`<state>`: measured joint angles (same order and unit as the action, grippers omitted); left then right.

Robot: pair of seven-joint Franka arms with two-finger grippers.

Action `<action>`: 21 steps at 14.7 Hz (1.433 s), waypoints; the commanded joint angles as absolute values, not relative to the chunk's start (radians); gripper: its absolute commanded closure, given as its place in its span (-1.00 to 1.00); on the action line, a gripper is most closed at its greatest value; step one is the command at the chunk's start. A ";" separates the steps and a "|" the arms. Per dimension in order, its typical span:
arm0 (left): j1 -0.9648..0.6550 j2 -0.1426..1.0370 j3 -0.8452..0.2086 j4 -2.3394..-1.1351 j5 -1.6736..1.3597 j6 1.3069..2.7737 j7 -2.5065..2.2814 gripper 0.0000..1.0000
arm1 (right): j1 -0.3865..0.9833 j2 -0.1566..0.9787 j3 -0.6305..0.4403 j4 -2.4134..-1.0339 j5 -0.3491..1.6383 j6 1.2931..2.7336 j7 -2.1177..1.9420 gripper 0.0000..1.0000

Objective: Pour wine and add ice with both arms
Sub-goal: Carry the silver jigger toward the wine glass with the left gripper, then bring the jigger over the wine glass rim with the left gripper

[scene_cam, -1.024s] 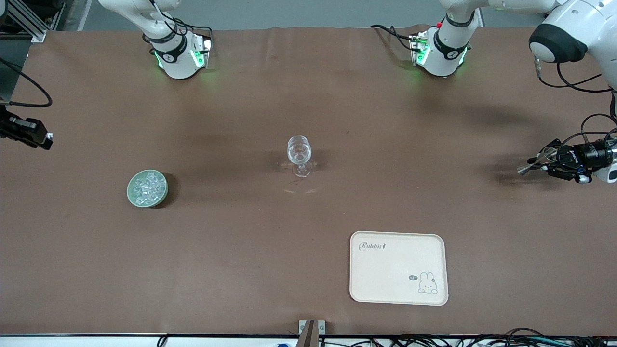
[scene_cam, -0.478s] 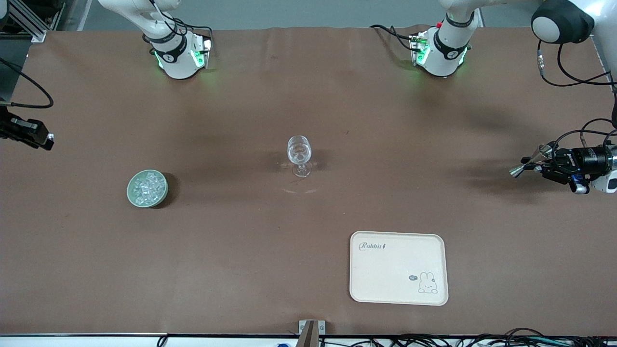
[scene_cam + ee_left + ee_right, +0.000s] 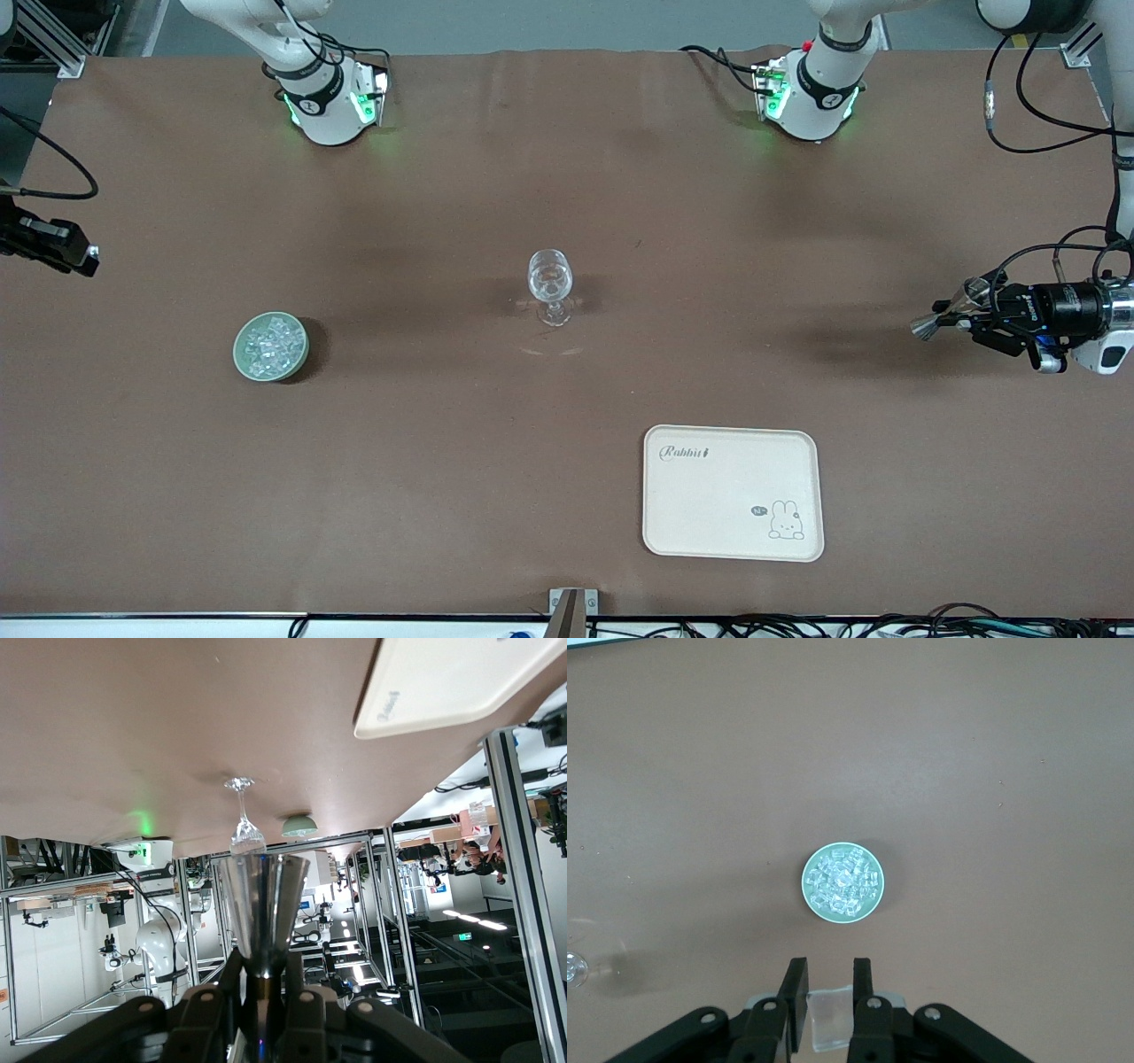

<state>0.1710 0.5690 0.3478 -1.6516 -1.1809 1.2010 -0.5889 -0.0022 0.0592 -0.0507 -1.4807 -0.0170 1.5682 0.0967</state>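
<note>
A clear stemmed wine glass (image 3: 550,279) stands upright mid-table; it also shows in the left wrist view (image 3: 245,819) and at the edge of the right wrist view (image 3: 574,967). The ice (image 3: 269,344) is heaped in a small green bowl (image 3: 243,362), seen from above in the right wrist view (image 3: 843,882). My left gripper (image 3: 967,310) is shut on the waist of a steel jigger (image 3: 264,899), held sideways above the table at the left arm's end. My right gripper (image 3: 830,979) is shut on one clear ice cube (image 3: 831,1020), high up at the right arm's end (image 3: 55,249).
A cream tray (image 3: 732,493) with a rabbit drawing lies nearer to the front camera than the glass, toward the left arm's end; its corner shows in the left wrist view (image 3: 443,682). Both arm bases stand at the table's back edge.
My left gripper has carried the jigger inward from the table's end toward the glass. The right gripper, the glass and the bowl have not visibly moved.
</note>
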 commanded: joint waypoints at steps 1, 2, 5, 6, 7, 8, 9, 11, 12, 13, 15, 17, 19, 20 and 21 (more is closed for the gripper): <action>0.179 0.479 0.272 -1.718 -1.161 1.279 -0.603 0.99 | -0.003 0.032 -0.048 -1.511 -0.006 1.582 0.103 0.99; 0.179 0.457 0.240 -1.738 -1.161 1.313 -0.610 0.99 | -0.003 0.034 -0.049 -1.511 -0.008 1.582 0.103 0.99; 0.179 0.419 0.166 -1.763 -1.157 1.380 -0.682 0.99 | -0.003 0.034 -0.049 -1.511 -0.006 1.582 0.103 0.99; 0.178 0.414 0.132 -1.763 -1.149 1.419 -0.727 0.99 | -0.003 0.034 -0.048 -1.511 -0.006 1.582 0.103 0.99; 0.178 0.405 0.080 -1.760 -1.122 1.464 -0.765 0.99 | 0.000 0.034 -0.048 -1.511 -0.008 1.583 0.103 0.99; 0.179 0.394 0.022 -1.761 -1.099 1.521 -0.814 0.99 | 0.000 0.034 -0.048 -1.511 -0.006 1.583 0.103 0.99; 0.179 0.385 -0.032 -1.763 -1.077 1.569 -0.845 0.99 | 0.002 0.034 -0.048 -1.511 -0.006 1.583 0.103 0.99; 0.179 0.376 -0.127 -1.779 -1.046 1.630 -0.885 0.98 | 0.000 0.034 -0.048 -1.509 -0.006 1.583 0.103 0.99; 0.179 0.356 -0.158 -1.802 -1.029 1.675 -0.894 0.98 | 0.000 0.034 -0.048 -1.509 -0.006 1.583 0.103 0.99; 0.179 0.348 -0.172 -1.818 -1.029 1.699 -0.899 0.98 | 0.000 0.034 -0.048 -1.509 -0.006 1.583 0.103 0.99; 0.176 0.348 -0.247 -1.827 -1.029 1.770 -0.914 0.97 | 0.000 0.034 -0.048 -1.509 -0.006 1.583 0.103 0.99; 0.178 0.350 -0.331 -1.844 -1.029 1.899 -0.989 0.97 | 0.000 0.034 -0.048 -1.511 -0.006 1.583 0.103 0.99; 0.176 0.367 -0.363 -1.841 -1.029 1.919 -1.012 0.94 | 0.000 0.034 -0.048 -1.509 -0.006 1.583 0.103 0.99; 0.172 0.371 -0.377 -1.835 -1.029 1.925 -1.014 0.96 | 0.000 0.034 -0.048 -1.509 -0.006 1.583 0.103 0.99; 0.172 0.374 -0.399 -1.835 -1.029 1.934 -1.014 0.96 | 0.000 0.034 -0.048 -1.511 -0.006 1.583 0.103 0.99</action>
<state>0.1604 0.3855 -0.3681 -1.8246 -1.0420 1.9174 -0.9960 -0.0003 0.0592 -0.0484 -1.4820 -0.0168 1.5712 0.0967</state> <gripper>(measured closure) 0.784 0.753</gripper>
